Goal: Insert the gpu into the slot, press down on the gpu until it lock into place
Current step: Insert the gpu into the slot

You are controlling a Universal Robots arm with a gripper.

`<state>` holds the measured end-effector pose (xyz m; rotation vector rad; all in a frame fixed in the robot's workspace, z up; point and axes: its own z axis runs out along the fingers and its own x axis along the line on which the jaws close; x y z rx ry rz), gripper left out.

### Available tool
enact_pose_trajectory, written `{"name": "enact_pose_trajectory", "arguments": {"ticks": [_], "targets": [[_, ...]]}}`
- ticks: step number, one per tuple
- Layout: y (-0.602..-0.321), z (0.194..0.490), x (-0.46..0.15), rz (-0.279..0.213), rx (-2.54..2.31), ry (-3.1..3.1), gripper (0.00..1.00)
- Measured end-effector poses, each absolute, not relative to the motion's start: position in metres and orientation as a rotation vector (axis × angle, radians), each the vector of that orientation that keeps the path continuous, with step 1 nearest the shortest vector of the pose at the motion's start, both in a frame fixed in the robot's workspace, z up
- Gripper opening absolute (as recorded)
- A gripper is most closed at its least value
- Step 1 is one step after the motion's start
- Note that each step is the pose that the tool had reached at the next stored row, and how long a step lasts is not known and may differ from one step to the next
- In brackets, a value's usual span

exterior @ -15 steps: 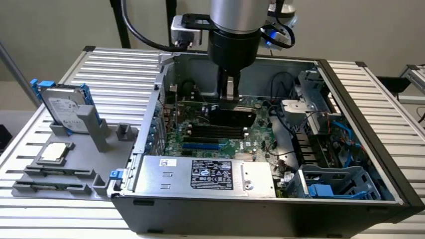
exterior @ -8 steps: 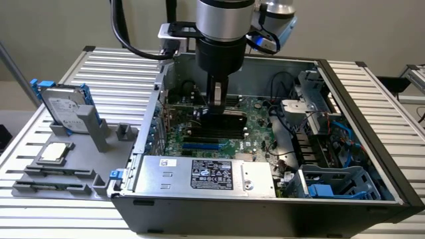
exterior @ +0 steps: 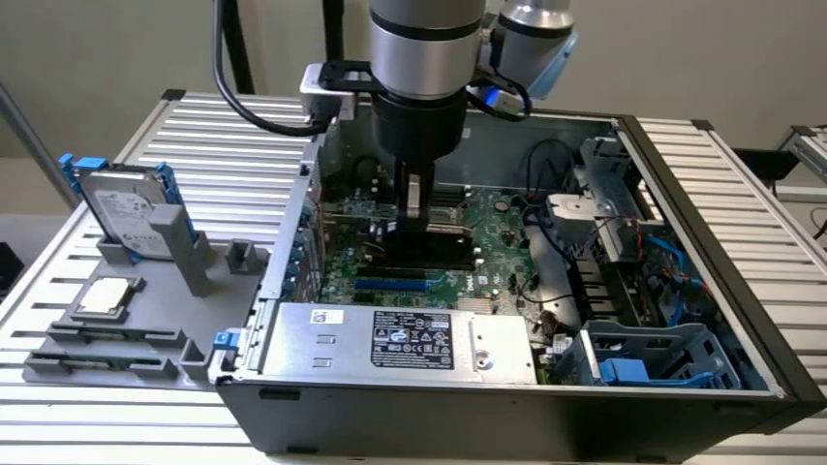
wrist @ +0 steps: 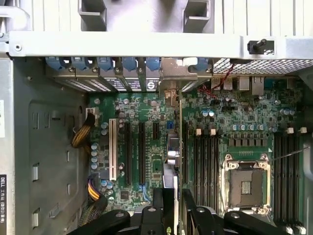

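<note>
My gripper (exterior: 416,231) reaches down into the open computer case (exterior: 723,320), over the green motherboard (exterior: 498,262). It is shut on the gpu (wrist: 179,147), a thin black card standing on edge. In the wrist view the card runs from between the fingers (wrist: 159,203) to its silver bracket (wrist: 171,85) at the case's rear wall. A blue slot strip (exterior: 394,285) shows just in front of the gripper in the exterior view. The card's own edge hides what lies under it, so I cannot tell whether it is seated.
A silver power supply (exterior: 401,339) lies at the case's near side. Black memory slots (wrist: 205,161) and the CPU socket (wrist: 244,183) sit beside the card. A grey hard drive with blue rails (exterior: 130,208) and a chip (exterior: 107,295) rest on a fixture outside the case.
</note>
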<state>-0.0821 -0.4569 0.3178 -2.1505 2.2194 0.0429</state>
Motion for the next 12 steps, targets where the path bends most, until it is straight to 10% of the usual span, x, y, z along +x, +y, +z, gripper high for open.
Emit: {"name": "enact_pose_trajectory", "arguments": {"ticks": [12], "targets": [[-0.457,0.296,-0.084,0.043,-2.150,2.219,0.26]]}}
